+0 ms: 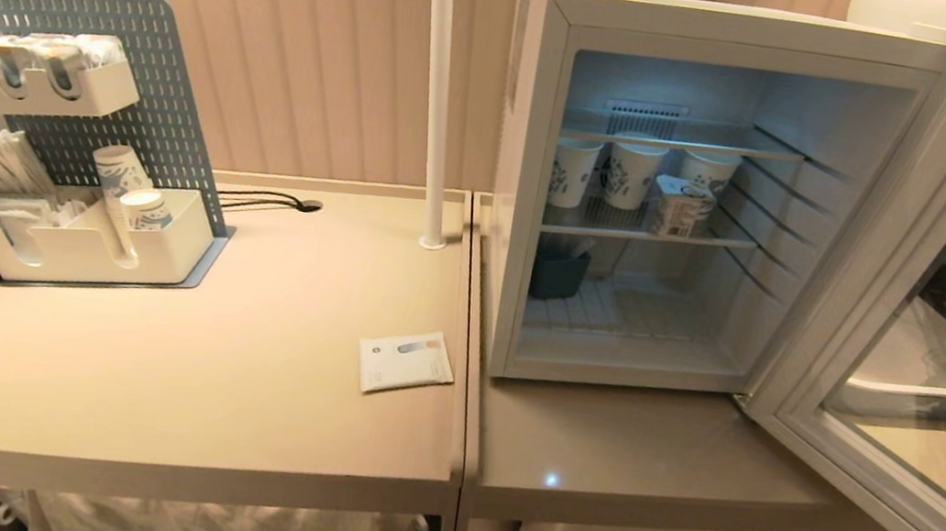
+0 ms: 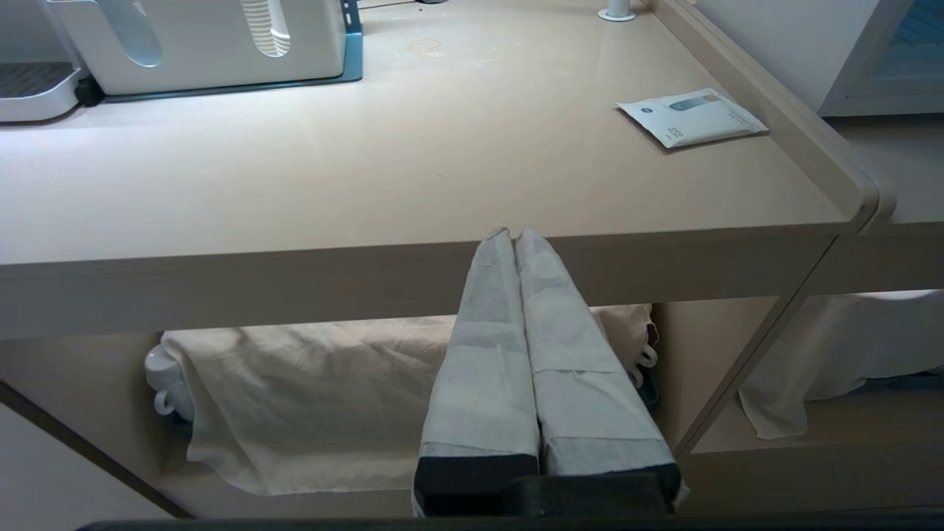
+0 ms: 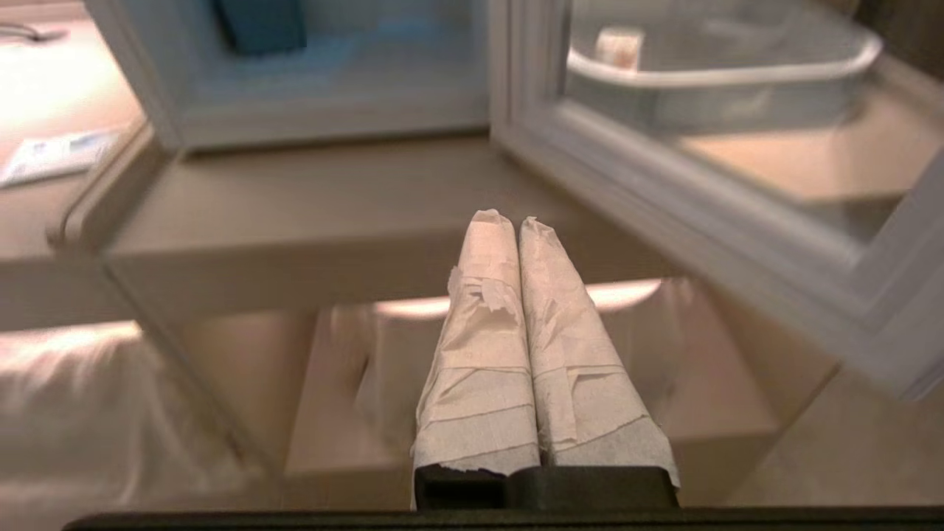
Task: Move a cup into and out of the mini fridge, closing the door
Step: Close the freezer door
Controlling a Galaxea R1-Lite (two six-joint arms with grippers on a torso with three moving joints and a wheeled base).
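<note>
With the cup (image 1: 678,207) shelved in the mini fridge (image 1: 532,172), the door (image 1: 913,364) is being left open, nothing being held by the clenched left gripper (image 2: 514,233) and right gripper (image 3: 505,219)

White mini fridge (image 1: 532,172) on right table, lit inside. Glass-windowed door (image 1: 931,367) swung wide open rightward. Small printed cup (image 1: 678,206) upright on middle wire shelf.

The mini fridge (image 1: 532,172) stands open, its door (image 1: 931,367) swung wide right of the opening. Inside, paper cups (image 1: 629,175) crowd the middle shelf; a dark bin (image 1: 558,273) fills the lower shelf's left corner, the rest bare.
</note>
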